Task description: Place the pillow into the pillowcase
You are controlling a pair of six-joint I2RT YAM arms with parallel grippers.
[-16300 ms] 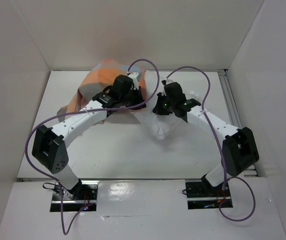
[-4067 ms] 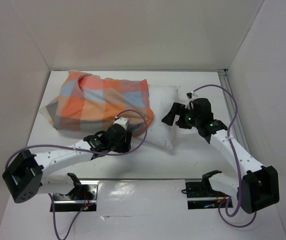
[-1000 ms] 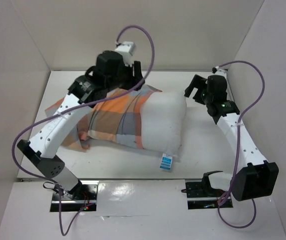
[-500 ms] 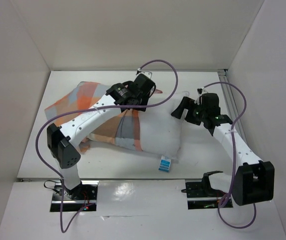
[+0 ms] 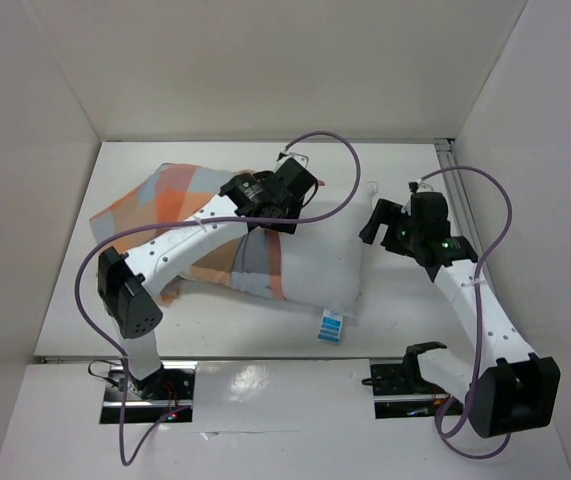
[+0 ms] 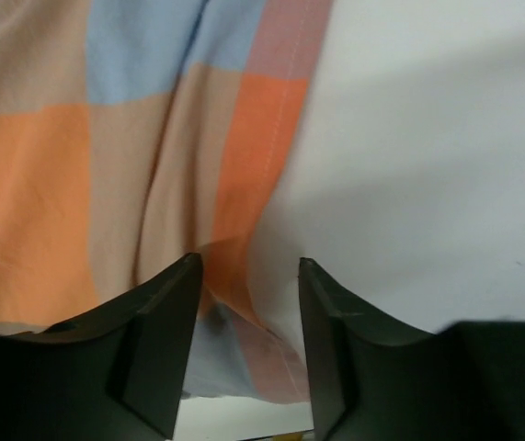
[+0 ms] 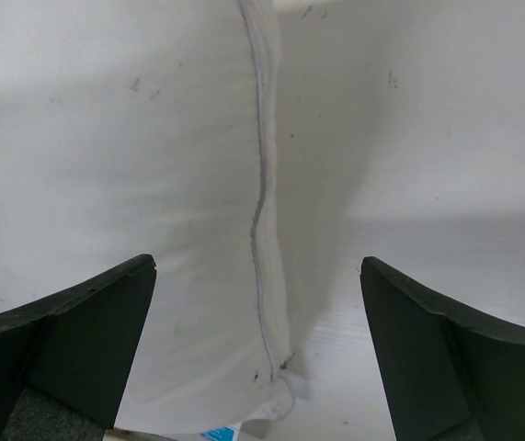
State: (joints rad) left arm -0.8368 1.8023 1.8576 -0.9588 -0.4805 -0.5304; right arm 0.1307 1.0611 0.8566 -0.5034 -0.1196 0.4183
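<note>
The white pillow (image 5: pixel 320 265) lies across the table's middle, its blue-and-white label (image 5: pixel 332 326) at the near right corner. The checked pillowcase (image 5: pixel 170 195) covers its left part, the hem running across about mid-pillow. My left gripper (image 5: pixel 290 207) is low over that hem. In the left wrist view the left gripper (image 6: pixel 248 260) is part open, with the orange hem (image 6: pixel 262 156) and bare pillow (image 6: pixel 427 165) between the fingers. My right gripper (image 5: pixel 373 224) hangs wide open at the pillow's right end. The right gripper (image 7: pixel 258 262) straddles the pillow's seam (image 7: pixel 260 184) without touching it.
White walls close in the table (image 5: pixel 415 180) on the left, back and right. A metal rail (image 5: pixel 452 175) runs along the right side. Purple cables (image 5: pixel 340 150) loop above both arms.
The left arm has dropped from a raised pose at the back to low over the hem, and the pillow has settled flatter. The right gripper has come nearer, beside the pillow's right end.
</note>
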